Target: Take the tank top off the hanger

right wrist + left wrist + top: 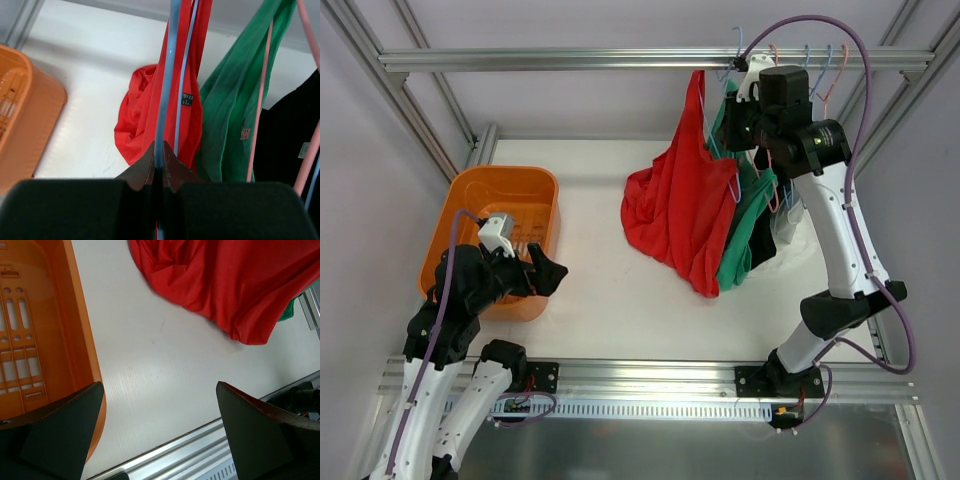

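The red tank top point(675, 210) hangs from a light blue hanger point(167, 75) on the top rail point(570, 60), its lower part bunched on the white table. It also shows in the left wrist view point(230, 285) and the right wrist view point(137, 130). My right gripper point(745, 110) is up by the rail; its jaws point(160, 150) are shut on the blue hanger's wire. My left gripper point(552, 272) is open and empty, well above the table beside the orange basket, well left of the tank top; the left wrist view point(159, 385) shows bare table between its fingers.
A green tank top point(750, 230) on a pink hanger point(260, 110) and a black garment point(785, 225) hang right of the red one. More hangers sit on the rail. An orange basket point(505, 200) stands at the left. An aluminium frame surrounds the table.
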Controlling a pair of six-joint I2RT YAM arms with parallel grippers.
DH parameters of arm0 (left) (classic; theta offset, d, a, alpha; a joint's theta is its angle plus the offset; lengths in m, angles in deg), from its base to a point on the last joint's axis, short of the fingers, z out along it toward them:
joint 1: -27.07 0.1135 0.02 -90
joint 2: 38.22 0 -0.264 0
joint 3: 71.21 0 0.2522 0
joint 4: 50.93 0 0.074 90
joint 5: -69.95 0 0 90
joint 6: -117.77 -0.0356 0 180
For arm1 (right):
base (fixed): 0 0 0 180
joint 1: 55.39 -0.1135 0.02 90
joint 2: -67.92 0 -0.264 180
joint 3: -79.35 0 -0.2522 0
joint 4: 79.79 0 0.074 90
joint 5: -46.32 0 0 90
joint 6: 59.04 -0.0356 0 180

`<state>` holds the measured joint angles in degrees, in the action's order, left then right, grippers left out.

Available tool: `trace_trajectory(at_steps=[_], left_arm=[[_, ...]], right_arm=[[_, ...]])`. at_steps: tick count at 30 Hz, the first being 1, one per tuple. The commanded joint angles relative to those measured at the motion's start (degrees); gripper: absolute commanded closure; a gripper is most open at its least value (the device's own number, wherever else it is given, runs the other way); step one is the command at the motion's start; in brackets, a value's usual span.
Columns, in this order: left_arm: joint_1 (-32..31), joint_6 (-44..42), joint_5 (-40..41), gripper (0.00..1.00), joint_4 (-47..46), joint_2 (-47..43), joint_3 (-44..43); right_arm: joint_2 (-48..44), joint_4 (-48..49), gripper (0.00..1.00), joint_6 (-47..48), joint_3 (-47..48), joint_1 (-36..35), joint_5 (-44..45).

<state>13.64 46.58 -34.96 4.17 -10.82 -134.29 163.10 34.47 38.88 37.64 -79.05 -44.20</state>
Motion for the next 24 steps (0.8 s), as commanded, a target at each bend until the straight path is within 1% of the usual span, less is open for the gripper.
trace_trajectory(at_steps=[1, 4, 7, 9, 10, 12, 13, 14, 16, 17, 20, 22, 23, 24], left_arm=[[-0.81, -0.97, -0.64, 0.01, -1.70, -0.94, 0.19], [-0.81, -1.05, -0.81, 0.01, -1.97, -1.56, 0.28], [-0.81, -1.93, -2.66, 0.01, -2.23, -0.95, -0.60], [-0.72, -2.46, -3.62, 0.01, -2.23, 0.20, -1.65], [-0.81, -2.37, -3.45, 0.01, -2.49, 0.64, -3.05], [-0.81, -2.28, -3.89, 0.01, -3.02, 1.16, -5.07], [-0.72, -2.20, -5.28, 0.01, -3.89, 1.86, -7.52], [-0.81, -2.02, -5.99, 0.01, -4.51, 2.39, -8.76], [-0.81, -1.50, -8.71, 0.01, -5.83, 4.23, -11.57], [-0.81, -1.15, -9.51, 0.01, -7.49, 5.03, -12.46], [-0.81, 0.70, -13.73, 0.01, -11.70, 8.37, -14.40], [-0.81, 3.24, -16.18, 0.01, -14.35, 11.34, -15.19], [-0.89, 4.12, -18.98, 0.01, -15.93, 12.15, -15.28], [-1.16, 5.96, -19.70, 0.01, -19.25, 13.02, -15.19]], right_arm=[[-4.82, 6.98, 1.00, -0.81, 3.27, -0.07, -2.99], [-6.92, 6.99, 1.00, -1.07, 1.78, -0.07, -5.10], [-11.04, 6.64, 1.00, -1.94, -3.31, -0.33, -8.01], [-13.69, 6.55, 1.00, -2.30, -8.67, -0.60, -10.99], [-16.49, 6.46, 1.00, -3.17, -10.60, -0.86, -13.26], [-19.05, 5.85, 1.00, -3.88, -16.05, -1.04, -16.69], [-20.37, 5.76, 1.00, -3.79, -17.81, -1.21, -20.45], [-23.17, 5.84, 1.00, -3.53, -19.48, -1.65, -21.45], [-25.90, 5.93, 1.00, -3.53, -23.71, -2.35, -22.07], [-28.35, 5.93, 1.00, -3.27, -24.76, -2.96, -22.42], [-31.27, 6.02, 1.00, -3.09, -27.67, -3.41, -22.60], [-33.73, 6.02, 1.00, -3.61, -29.34, -3.32, -23.73], [-34.61, 5.93, 1.00, -4.49, -30.13, -3.50, -24.53], [-36.27, 6.11, 1.00, -4.93, -31.01, -3.50, -25.41]])
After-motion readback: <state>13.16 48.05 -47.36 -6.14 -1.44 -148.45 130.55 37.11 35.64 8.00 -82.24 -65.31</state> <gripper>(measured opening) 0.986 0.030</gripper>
